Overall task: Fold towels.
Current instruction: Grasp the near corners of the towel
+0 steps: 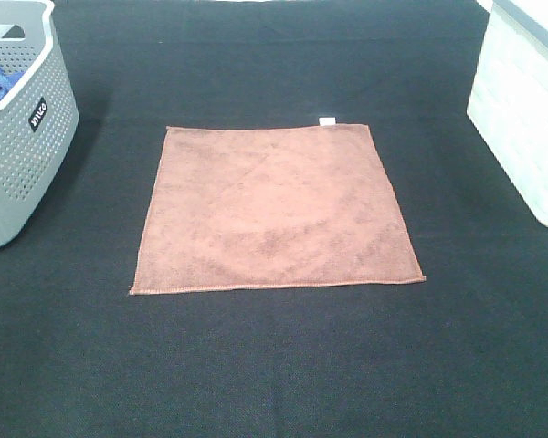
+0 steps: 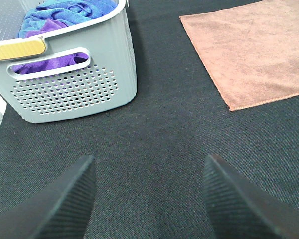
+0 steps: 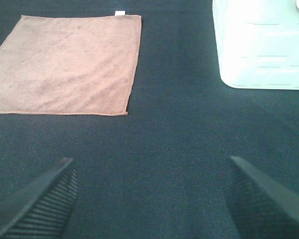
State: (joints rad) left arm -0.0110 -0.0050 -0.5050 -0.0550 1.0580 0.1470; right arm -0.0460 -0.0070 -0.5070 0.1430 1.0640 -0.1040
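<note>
On the dark tabletop (image 1: 274, 365): reddish-brown towel (image 1: 276, 212) spread flat, unfolded. Left end effector (image 2: 148, 164) and right end effector (image 3: 150, 162) both wide, empty, clear of the towel.

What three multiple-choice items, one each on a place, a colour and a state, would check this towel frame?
1. In the high view, where is the grey basket relative to the towel? A) right B) left C) on it
2. What colour is the towel's tag? A) black B) yellow C) white
3. How does the towel lie? A) spread flat B) folded in half C) bunched up

Answers:
1 B: the basket stands at the view's left edge, apart from the towel.
2 C: a small white tag shows on the far edge.
3 A: all four edges show, with no fold.
</note>
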